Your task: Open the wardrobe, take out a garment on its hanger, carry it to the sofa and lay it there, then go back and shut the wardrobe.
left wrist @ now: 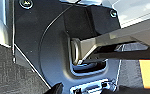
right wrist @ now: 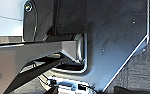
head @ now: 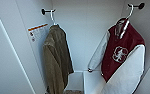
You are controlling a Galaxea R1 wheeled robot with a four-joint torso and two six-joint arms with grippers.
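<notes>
From up high, looking down into the open wardrobe [head: 91, 30], I can see two garments hanging inside, each on its own peg. The garment [head: 121, 52] the task wants, a maroon jacket with white sleeves and a white chest emblem, hangs on the right from a thin white hanger [head: 129, 12], whose hook sits over a dark peg [head: 137, 6] on the right wall. On the left hangs one olive-brown coat [head: 56, 57] from a second peg [head: 46, 11], with a warning label [head: 38, 31] on the wall just beside it. That makes two pegs, two hangers, one jacket and one coat, well apart.

The left wrist camera gives me the robot's own dark plate and jointed bar over grey carpet [left wrist: 3, 67]; the left end effector is released.

The right wrist camera is much the same, plate and bar above carpet, and the right end effector is released too.

My worry is the hook: if the hanger is pulled outward rather than lifted off the peg, it could snag or the jacket could slide off its shoulders. The long white sleeve hangs low and might catch on the wardrobe's edge. Reaching too far left would take the wrong coat.
</notes>
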